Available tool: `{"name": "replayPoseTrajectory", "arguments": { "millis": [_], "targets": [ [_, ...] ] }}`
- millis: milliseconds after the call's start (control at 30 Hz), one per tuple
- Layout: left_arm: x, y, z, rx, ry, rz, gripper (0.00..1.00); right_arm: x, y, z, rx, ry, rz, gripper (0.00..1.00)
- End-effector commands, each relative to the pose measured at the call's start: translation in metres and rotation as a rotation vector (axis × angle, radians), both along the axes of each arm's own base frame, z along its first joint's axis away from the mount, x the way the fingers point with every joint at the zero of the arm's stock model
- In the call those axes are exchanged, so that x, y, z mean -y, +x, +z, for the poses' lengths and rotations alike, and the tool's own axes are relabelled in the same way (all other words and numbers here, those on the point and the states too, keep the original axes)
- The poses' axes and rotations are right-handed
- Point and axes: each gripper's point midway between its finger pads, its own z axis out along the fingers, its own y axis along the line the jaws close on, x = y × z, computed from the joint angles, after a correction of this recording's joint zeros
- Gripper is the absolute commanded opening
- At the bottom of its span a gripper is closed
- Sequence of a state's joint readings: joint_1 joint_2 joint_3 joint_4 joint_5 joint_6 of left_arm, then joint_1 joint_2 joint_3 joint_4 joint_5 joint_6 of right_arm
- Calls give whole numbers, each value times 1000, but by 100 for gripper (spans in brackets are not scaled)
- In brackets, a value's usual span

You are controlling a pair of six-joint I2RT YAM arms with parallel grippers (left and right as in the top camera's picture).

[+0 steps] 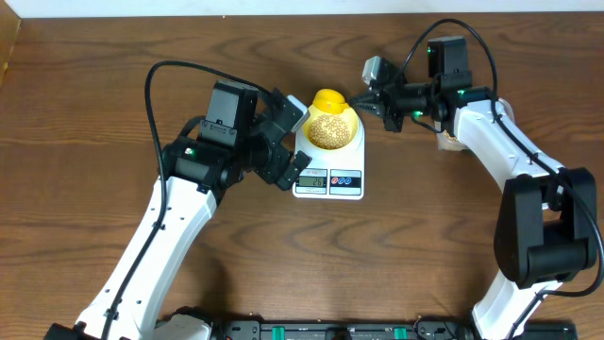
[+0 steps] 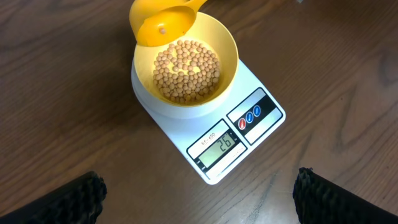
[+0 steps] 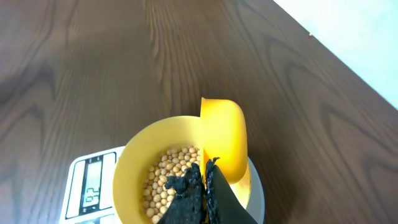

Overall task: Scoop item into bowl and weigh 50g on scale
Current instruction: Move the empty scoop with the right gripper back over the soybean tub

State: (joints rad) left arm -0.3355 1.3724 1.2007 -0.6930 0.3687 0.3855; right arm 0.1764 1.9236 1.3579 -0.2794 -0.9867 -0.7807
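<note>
The pale yellow bowl (image 1: pixel 331 129) sits on the white scale (image 1: pixel 329 178), whose display reads 26 in the left wrist view. The bowl (image 2: pixel 225 46) holds a layer of tan beans (image 2: pixel 186 70); they also show in the right wrist view (image 3: pixel 163 182). My right gripper (image 3: pixel 205 171) is shut on the handle of a bright yellow scoop (image 3: pixel 224 137), tipped on its side over the bowl's far rim; one bean clings inside the scoop (image 2: pixel 163 25). My left gripper (image 2: pixel 199 193) is open and empty, hovering over the table just to the left of the scale (image 2: pixel 217 140).
The left arm (image 1: pixel 226 142) sits close to the scale's left side and the right arm (image 1: pixel 453 94) reaches in from the right. A white wall edge (image 3: pixel 348 37) borders the table's far side. The bean tub is partly hidden behind the right arm.
</note>
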Motion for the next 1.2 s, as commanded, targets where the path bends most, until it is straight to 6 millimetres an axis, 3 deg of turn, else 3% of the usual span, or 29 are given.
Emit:
{"name": "replayPoseTrajectory", "arguments": {
  "millis": [0, 467, 633, 800, 967, 1167],
  "targets": [
    [0, -3, 3, -1, -16, 3, 98, -7, -4, -3, 62, -12, 54, 1],
    [0, -3, 3, -1, -16, 3, 98, -7, -4, 2, 129, -23, 77, 1],
    [0, -3, 3, -1, -16, 3, 98, -6, -5, 16, 157, -18, 75, 1],
    [0, -3, 3, -1, -16, 3, 98, -4, -10, 47, 126, 16, 24, 1],
    [0, -3, 3, -2, -16, 3, 98, 12, 1, 72, 85, -25, -165, 1],
    [0, -3, 3, -1, -16, 3, 98, 69, 35, 95, 64, -139, -640, 1]
  ]
}}
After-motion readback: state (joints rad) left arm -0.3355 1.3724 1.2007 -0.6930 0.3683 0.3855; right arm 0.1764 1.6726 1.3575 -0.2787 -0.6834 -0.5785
